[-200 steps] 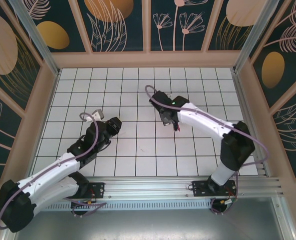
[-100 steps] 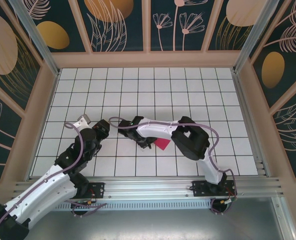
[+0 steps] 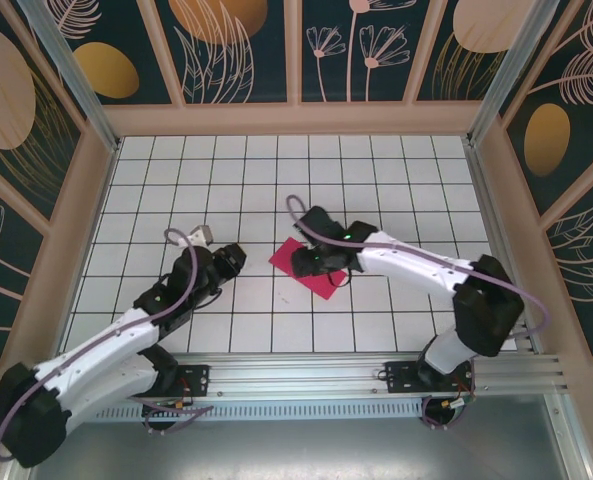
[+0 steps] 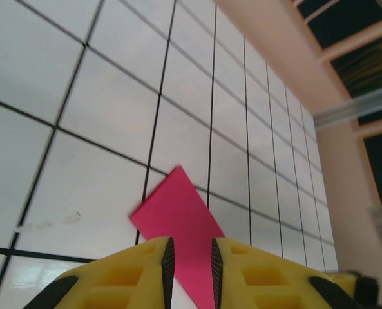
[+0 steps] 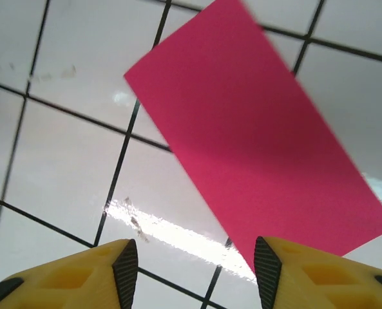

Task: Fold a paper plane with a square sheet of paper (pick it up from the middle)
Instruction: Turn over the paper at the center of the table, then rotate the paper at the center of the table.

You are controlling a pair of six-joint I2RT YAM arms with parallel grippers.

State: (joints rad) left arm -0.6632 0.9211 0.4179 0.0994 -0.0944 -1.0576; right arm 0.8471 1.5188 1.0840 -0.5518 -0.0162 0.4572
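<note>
Paper sheet (image 5: 255, 148) flat beneath right end effector (image 5: 196, 254) | right open, empty | left end effector (image 4: 189, 251) slightly ajar, empty

matt paper sheet (image 5: 255, 148) on a glossy, smooth tiled table (image 5: 68, 161).

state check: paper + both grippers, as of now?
sheet of paper: a long rectangle rather than a square, lying flat on the tiled table, in no grip.
right gripper: half open, empty, low over the paper's edge.
left gripper: jaws a narrow slit apart, empty, just short of the paper.
</note>
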